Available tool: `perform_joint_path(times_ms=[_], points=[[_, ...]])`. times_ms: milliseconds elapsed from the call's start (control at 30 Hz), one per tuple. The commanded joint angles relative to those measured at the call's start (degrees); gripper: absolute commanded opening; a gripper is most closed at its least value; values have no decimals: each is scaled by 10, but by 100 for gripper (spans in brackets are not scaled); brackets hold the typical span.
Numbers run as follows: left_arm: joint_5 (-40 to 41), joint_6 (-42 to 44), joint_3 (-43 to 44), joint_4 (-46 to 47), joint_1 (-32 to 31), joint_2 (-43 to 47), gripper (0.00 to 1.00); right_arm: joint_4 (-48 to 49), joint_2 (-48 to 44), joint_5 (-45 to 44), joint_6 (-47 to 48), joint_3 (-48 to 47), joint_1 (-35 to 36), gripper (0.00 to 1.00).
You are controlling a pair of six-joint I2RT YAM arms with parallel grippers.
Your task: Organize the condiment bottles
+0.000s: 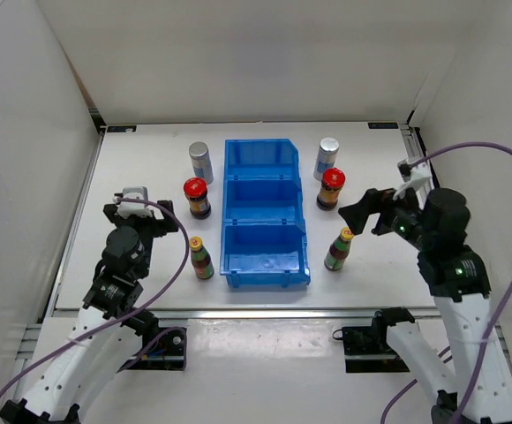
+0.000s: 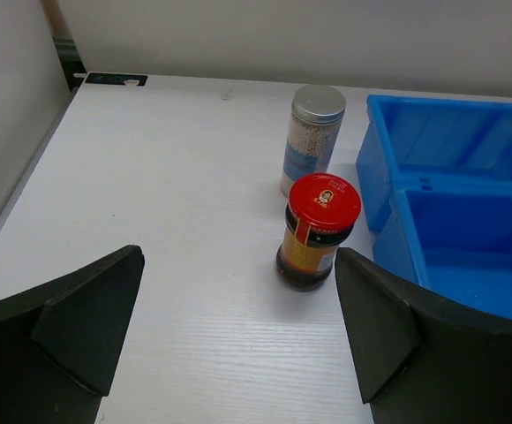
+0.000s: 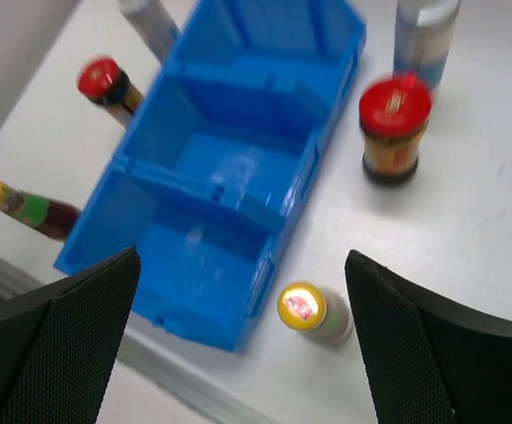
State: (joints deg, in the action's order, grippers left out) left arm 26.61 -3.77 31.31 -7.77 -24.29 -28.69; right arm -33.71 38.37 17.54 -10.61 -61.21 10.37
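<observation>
Six bottles stand beside the blue bin [image 1: 227, 203]. On its left are a silver-capped cylinder [image 1: 201, 162], a red-lidded jar [image 1: 196, 197] and a yellow-capped bottle [image 1: 201, 258]. On its right are a silver-capped cylinder [image 1: 327, 157], a red-lidded jar [image 1: 331, 188] and a yellow-capped bottle [image 1: 340, 249]. My left gripper [image 1: 141, 218] is open and empty, high above the table to the left of the left red-lidded jar [image 2: 318, 231]. My right gripper [image 1: 368, 212] is open and empty above the right yellow-capped bottle [image 3: 309, 311].
The bin [image 3: 313, 168] has three empty compartments in a row. White walls close the table on the left, back and right. In the left wrist view the bin's wall [image 2: 388, 190] is just right of the jar and the silver-capped cylinder [image 2: 313, 137].
</observation>
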Motion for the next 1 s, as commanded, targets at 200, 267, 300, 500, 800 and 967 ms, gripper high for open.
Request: perform_joint_path(times_ms=[200,267,300,500,800,967], points=[[30,20,-51,64,-2,21,100,25,-39,-30,-7,80,4,100],[-27,20,-60,77,-2,40,100,-25,-3,-39,9,46,4,100],[-86,20,-60,77,5,47,100,-62,7,-100,9,19,4,100],[-170,33,-15,6,5,22,100,-63,29,-51,8,96,14,100],[-104,17,-20,13,11,13,100,-2,-18,-109,-46,214,35,100],[-91,17,-20,18,11,0,100,72,-18,-122,-70,272,53,100]])
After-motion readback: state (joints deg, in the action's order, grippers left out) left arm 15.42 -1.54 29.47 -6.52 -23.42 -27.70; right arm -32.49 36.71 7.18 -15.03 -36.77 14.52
